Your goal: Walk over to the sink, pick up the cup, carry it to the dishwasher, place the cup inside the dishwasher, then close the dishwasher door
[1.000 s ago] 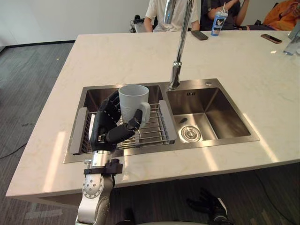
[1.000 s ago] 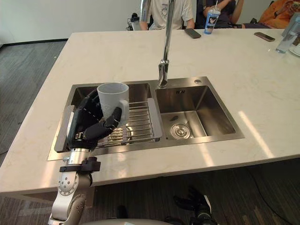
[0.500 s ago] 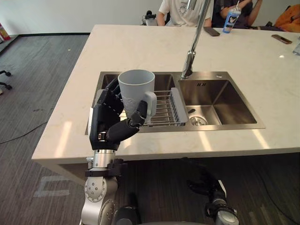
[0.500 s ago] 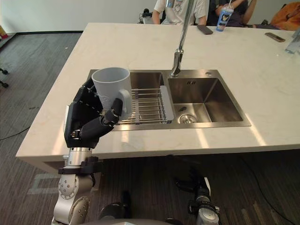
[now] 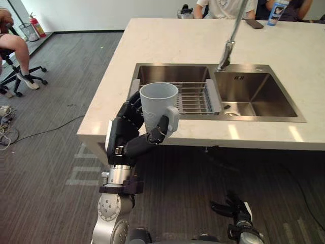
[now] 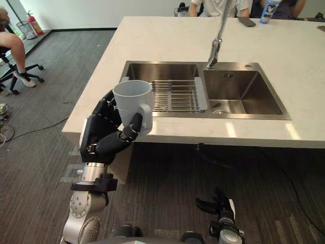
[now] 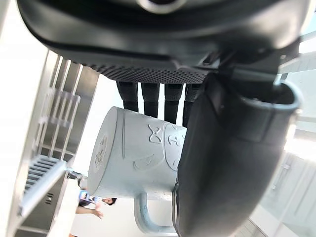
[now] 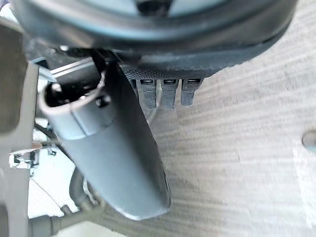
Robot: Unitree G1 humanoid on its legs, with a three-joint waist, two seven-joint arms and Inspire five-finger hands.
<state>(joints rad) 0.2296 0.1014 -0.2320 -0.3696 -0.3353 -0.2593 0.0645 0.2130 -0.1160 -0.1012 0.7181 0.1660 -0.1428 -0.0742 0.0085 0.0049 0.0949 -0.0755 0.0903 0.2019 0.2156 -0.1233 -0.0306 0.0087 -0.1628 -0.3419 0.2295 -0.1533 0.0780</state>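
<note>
Now: left hand [image 5: 127,140] curled round upright cup [image 5: 158,104], held off near-left corner of counter [image 5: 167,40]. Right hand [image 5: 234,209] hangs low, fingers relaxed, empty. Risks: cup tilts or slips in one-hand grip during walk; cup knocks counter edge.

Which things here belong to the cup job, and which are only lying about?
Job: cup, held in the left hand; sink.
Lying about: rack, tap, phone, fire extinguisher, office chair.
</note>
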